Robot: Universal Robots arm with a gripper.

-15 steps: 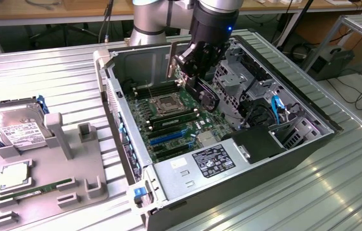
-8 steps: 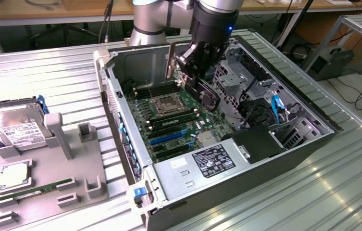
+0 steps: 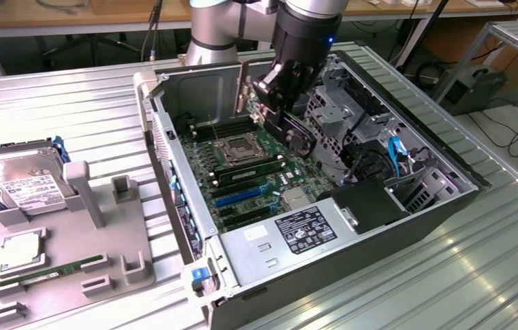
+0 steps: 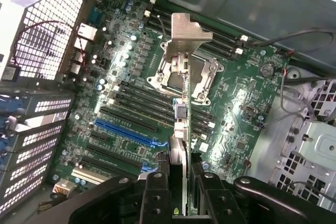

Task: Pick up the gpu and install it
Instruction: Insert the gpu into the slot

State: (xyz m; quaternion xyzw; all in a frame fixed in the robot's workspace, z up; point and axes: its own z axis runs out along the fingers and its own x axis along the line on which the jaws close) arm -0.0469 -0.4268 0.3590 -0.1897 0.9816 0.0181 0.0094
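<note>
- Claw clamped on the gpu: one dark finger on each face of the card, which stands edge-on between them.
- Gpu held off the board inside the open computer case, with its silver end bracket pointing away from the claw.
- From the wrist view the bracket lies in line with the processor socket on the motherboard.
- Blue slot on the motherboard is unoccupied; the card is not seated in it.
- Whether the card's lower edge touches the board cannot be told.
- Case lies on its side, open face up, across the middle of the ribbed metal worktop.
- Grey fixture sits near the worktop's edge at the exterior view's left, well apart from the gpu.
- Hard drive with a white label rests at the far end of the fixture.
- Green memory stick lies in a groove at the fixture's near end.
</note>
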